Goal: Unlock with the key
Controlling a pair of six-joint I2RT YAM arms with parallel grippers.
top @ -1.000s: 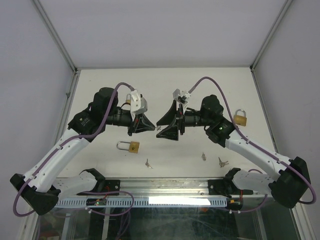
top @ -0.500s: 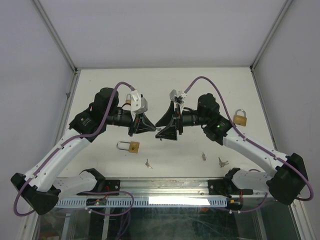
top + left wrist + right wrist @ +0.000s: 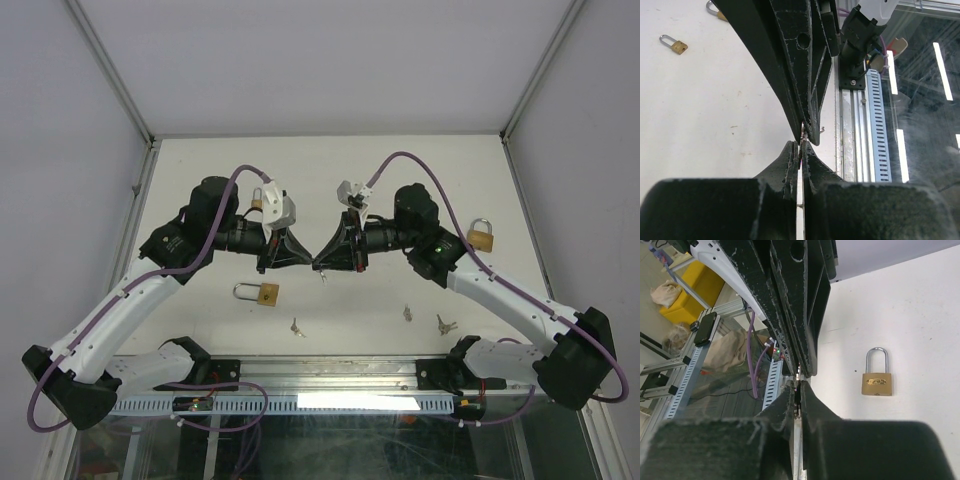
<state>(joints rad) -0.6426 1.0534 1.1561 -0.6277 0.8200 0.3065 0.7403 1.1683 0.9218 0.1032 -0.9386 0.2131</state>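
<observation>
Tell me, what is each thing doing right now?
left gripper, shut on key
right gripper, shut on the same key
key, pinched between both grippers
middle padlock, shackle shut, lying flat
right padlock, shackle shut, lying flat
back padlock, partly hidden

A white bench is enclosed by pale walls; an aluminium rail is fixed at its near edge.

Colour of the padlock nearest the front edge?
Brass-gold padlock; clearest in the right wrist view.
</observation>
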